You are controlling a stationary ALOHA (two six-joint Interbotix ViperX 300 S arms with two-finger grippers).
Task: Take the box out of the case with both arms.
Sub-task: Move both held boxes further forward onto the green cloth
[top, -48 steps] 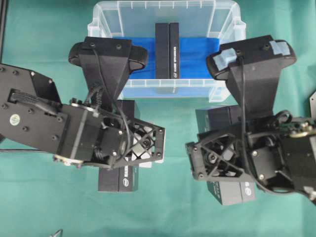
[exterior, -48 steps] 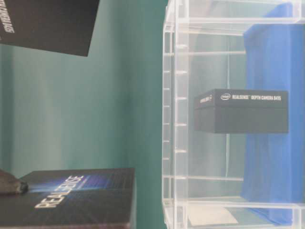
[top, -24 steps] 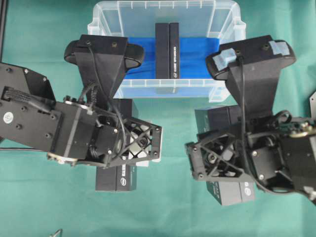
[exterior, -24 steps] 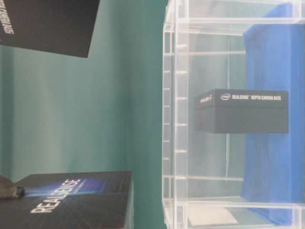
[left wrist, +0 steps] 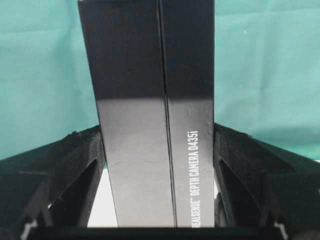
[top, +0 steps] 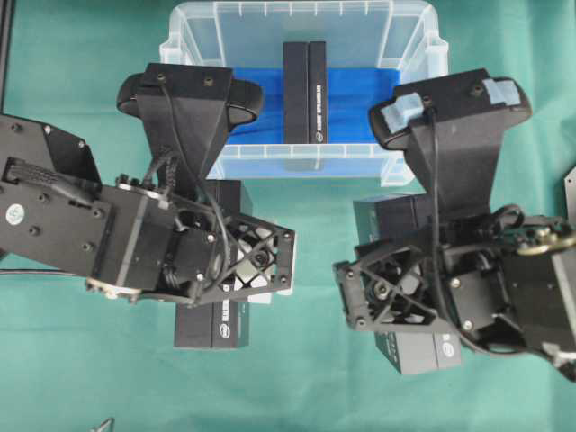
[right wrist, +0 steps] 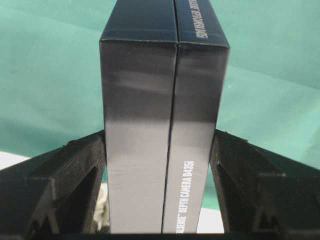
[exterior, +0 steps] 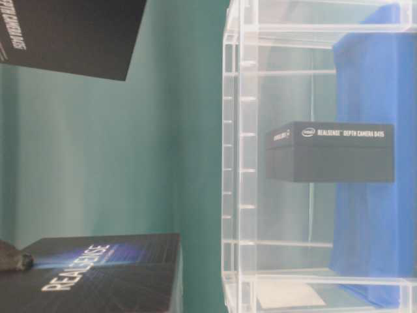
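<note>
The clear case (top: 189, 27) stands at the far middle of the green cloth, with a blue liner (top: 360, 99). One black box (top: 304, 90) (exterior: 329, 151) stands on edge inside it, touched by neither arm. Nearer me, outside the case, my left gripper (top: 243, 265) (left wrist: 157, 140) is shut on a second black box (top: 211, 322) (left wrist: 150, 100) (exterior: 104, 274). My right gripper (top: 396, 292) (right wrist: 160, 145) is shut on a third black box (top: 423, 353) (right wrist: 165, 100) (exterior: 65, 32). In both wrist views the fingers press on the two long sides of the held box.
Green cloth (top: 297, 387) covers the table. A white sheet (top: 270, 294) shows under the left gripper. A small metal piece (top: 103, 423) lies at the near left edge. A dark part (top: 569, 184) sits at the right edge.
The left arm shifted slightly left with its box, then held still. The right arm has just moved a little left with its box. The box in the case has not moved.
</note>
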